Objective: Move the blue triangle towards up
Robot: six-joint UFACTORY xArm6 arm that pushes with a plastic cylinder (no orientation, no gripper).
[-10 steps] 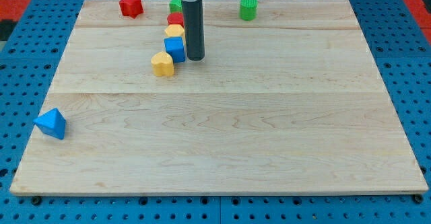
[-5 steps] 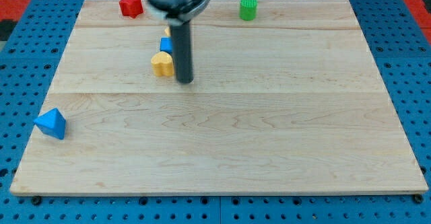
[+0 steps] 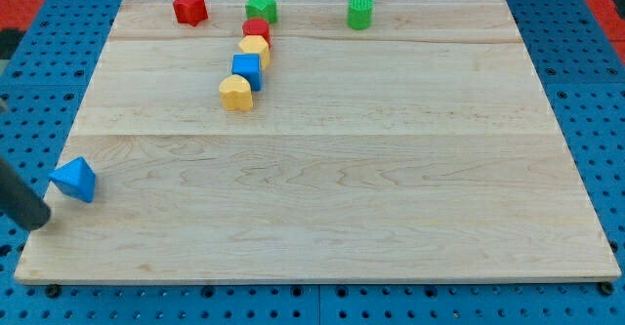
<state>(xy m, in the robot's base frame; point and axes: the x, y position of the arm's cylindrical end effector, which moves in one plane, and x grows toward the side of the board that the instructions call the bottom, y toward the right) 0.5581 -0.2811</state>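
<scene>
Entering from the view's left — rod mostly cut off — my tip (image 3: 37, 219) sits just below-left of blue triangle (image 3: 74, 180).

The board holds 2 red blocks (image 3: 189, 7), 2 green blocks (image 3: 260, 7), 2 yellow blocks (image 3: 235, 93) and 2 blue blocks (image 3: 246, 69).

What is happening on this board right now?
The arm's rod is at the view's left edge, my tip just below-left of the blue triangle, close to it; contact is unclear. The triangle sits near the board's lower-left corner, not yet pushed up. Near the top, a yellow block, blue cube and others form a diagonal line.
</scene>
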